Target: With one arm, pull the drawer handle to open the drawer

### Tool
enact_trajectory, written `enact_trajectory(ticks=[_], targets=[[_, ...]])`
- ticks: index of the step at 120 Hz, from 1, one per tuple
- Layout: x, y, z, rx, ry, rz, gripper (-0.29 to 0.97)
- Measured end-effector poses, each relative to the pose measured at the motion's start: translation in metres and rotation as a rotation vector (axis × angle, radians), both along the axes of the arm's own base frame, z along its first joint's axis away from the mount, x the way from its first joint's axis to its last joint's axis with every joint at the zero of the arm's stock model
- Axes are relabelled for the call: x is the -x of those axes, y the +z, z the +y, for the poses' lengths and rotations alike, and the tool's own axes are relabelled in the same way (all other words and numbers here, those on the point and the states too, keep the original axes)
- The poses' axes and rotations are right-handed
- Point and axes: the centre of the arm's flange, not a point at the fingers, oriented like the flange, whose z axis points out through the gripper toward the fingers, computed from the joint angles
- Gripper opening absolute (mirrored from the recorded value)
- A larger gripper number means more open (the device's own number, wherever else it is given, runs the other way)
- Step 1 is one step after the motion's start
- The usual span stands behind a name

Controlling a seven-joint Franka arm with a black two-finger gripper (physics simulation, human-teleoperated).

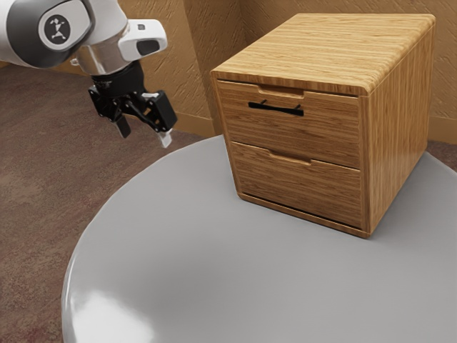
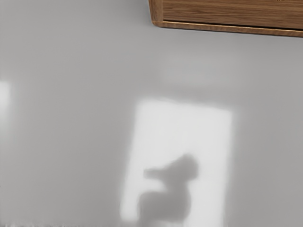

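- The room has a brown floor (image 1: pixel 43 157) and a tan wall (image 1: pixel 207 43). A round grey bench (image 1: pixel 214 271) sits in the middle.
- The hand (image 1: pixel 145 131) hangs in the air above the edge of the bench, on the exterior view's left. Its two fingers (image 1: pixel 166 136) are apart, and nothing is between them. I think they are apart so the handle can fit in between.
- The arm (image 1: pixel 64 28) comes in from the top corner, and the hand points down and a bit toward the box.
- Right under the hand is bare grey bench. In the wrist view a dark shadow (image 2: pixel 170 189) lies on a bright patch of light (image 2: pixel 180 156), and it looks like the hand's own shadow.
- Past that, at the far side of the bare bench, stands a wooden box (image 1: pixel 400 121) with two drawers. It sits flat on the bench, and its front faces the hand, so the hand can get at it.
- The top drawer (image 1: pixel 285 136) has a thin black handle (image 1: pixel 276 108) near its top edge. The handle lies flat across and sticks out a little, so fingers can go around it.
- The lower drawer (image 1: pixel 300 182) shows a notch at its top and no black handle.
- Both drawers look shut, flat with the front of the box. The hand is well apart from the handle, so the pull has not begun.
- Next, I think the hand must go across to the handle, close on it, and pull straight back.
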Motion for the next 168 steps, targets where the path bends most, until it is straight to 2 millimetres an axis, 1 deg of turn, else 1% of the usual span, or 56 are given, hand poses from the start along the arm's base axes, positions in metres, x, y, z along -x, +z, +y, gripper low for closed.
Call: enact_trajectory(ticks=[14,33,37,41,45,49,53,57,71,83,102,119,139,145,154,163,168], targets=[[0.0,0.0,-0.003,0.0,-0.001,0.0,0.68],[-0.001,0.0,-0.015,0.007,-0.019,0.0,0.68],[0.001,0.014,-0.019,0.017,-0.024,-0.024,0.68],[0.005,0.032,-0.021,0.025,-0.027,-0.055,0.68],[0.014,0.061,-0.024,0.029,-0.029,-0.108,0.68],[0.022,0.082,-0.026,0.034,-0.028,-0.145,0.68],[0.026,0.092,-0.028,0.039,-0.02,-0.16,0.68],[0.027,0.095,-0.03,0.046,-0.004,-0.161,0.68],[0.025,0.091,-0.038,0.082,0.117,-0.141,0.68],[0.019,0.082,-0.045,0.119,0.274,-0.124,0.68],[0.013,0.076,-0.058,0.168,0.507,-0.12,0.68],[0.01,0.072,-0.077,0.202,0.656,-0.124,0.68],[0.009,0.071,-0.104,0.235,0.772,-0.132,0.68],[0.003,0.06,-0.111,0.24,0.801,-0.128,0.68],[-0.004,0.048,-0.121,0.256,0.839,-0.137,0.68],[-0.011,0.034,-0.128,0.27,0.877,-0.144,0.68],[-0.014,0.029,-0.131,0.282,0.896,-0.154,0.68]])
